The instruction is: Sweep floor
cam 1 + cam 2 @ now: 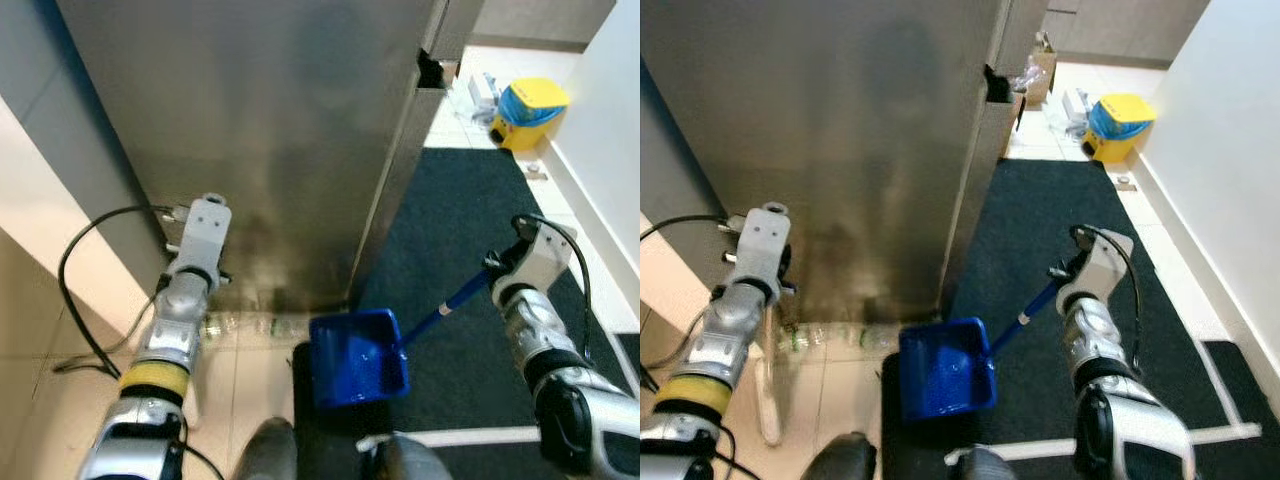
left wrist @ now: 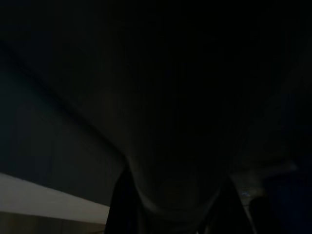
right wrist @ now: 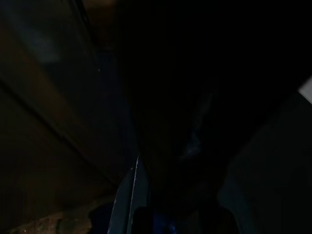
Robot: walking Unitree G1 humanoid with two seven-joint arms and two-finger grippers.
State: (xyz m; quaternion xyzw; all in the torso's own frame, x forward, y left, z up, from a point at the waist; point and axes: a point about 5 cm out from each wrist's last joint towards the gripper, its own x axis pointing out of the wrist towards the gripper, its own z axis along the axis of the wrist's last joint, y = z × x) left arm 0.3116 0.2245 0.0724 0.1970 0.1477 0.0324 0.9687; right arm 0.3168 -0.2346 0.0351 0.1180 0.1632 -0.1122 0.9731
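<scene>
The right gripper [image 1: 497, 268] sits over the dark mat [image 1: 480, 250] at the robot's right and appears closed round the top of the blue handle [image 1: 440, 312], though its fingers are hidden behind the wrist and the right wrist view is too dark to confirm the grip. From that gripper the handle slopes down and inward, toward the robot's left and its own feet, ending at the blue dustpan [image 1: 357, 357], which rests at the mat's near left corner, close to where the tiles [image 1: 240, 370] begin. The long axis of the tool thus runs on a diagonal from high right to low centre. Beyond the pan, further left, several pieces of clear plastic litter lie along the foot of the steel cabinet [image 1: 270, 130], in a line parallel to the cabinet front and just apart from the pan. The left gripper [image 1: 200, 215] is raised near the cabinet face above that litter; whether its fingers are open cannot be told. The left arm seems nearer the litter, the right arm commands the pan. A pale stick [image 1: 767, 395] stands below the left forearm, perhaps a broom.
</scene>
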